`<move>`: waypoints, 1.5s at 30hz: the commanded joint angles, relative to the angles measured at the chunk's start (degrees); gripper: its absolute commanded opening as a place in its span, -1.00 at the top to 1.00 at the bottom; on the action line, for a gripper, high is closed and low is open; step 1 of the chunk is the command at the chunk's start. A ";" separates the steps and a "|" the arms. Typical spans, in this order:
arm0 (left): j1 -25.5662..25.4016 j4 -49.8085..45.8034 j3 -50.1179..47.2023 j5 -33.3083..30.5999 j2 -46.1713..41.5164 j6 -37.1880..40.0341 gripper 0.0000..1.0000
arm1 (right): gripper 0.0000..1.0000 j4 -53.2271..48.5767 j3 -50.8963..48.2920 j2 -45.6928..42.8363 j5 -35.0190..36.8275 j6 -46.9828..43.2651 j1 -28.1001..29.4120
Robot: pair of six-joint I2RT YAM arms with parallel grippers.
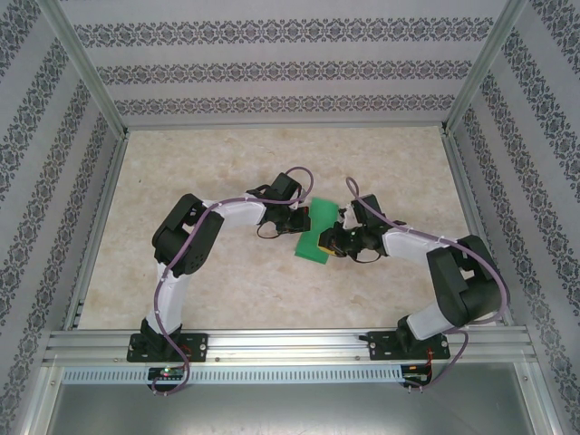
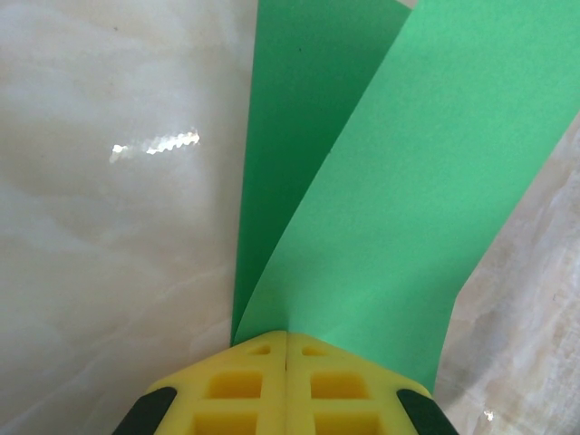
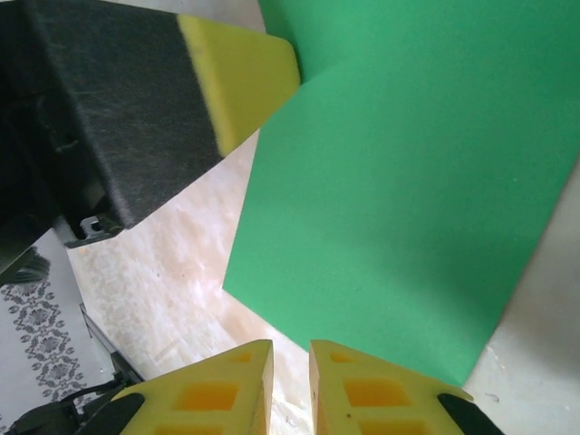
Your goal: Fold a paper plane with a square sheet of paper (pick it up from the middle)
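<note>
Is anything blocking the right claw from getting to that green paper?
Nothing visible does. The right gripper points at the near edge of the square sheet of paper, with only bare table between them. The left gripper, shut on the folded sheet, is off to one side, not in the path.

Bright, even, diffuse light, with only faint, soft shadows. In the left wrist view a small streak of glare sits on the glossy tabletop [image 2: 91, 272]. The raised paper [image 2: 435, 181] shades its own lower layer darker.
</note>
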 commanded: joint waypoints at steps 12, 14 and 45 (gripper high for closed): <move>-0.88 -4.38 -0.87 -2.15 2.32 0.79 1.00 | 0.63 1.99 -0.47 0.73 0.84 0.86 -0.18; -0.92 -3.94 -1.20 -2.11 2.26 0.71 1.00 | 0.62 1.68 -0.15 0.00 1.62 0.97 -0.36; -0.96 -5.21 0.23 -1.67 3.28 1.45 1.00 | 0.64 1.35 -1.78 -1.75 1.83 0.14 1.42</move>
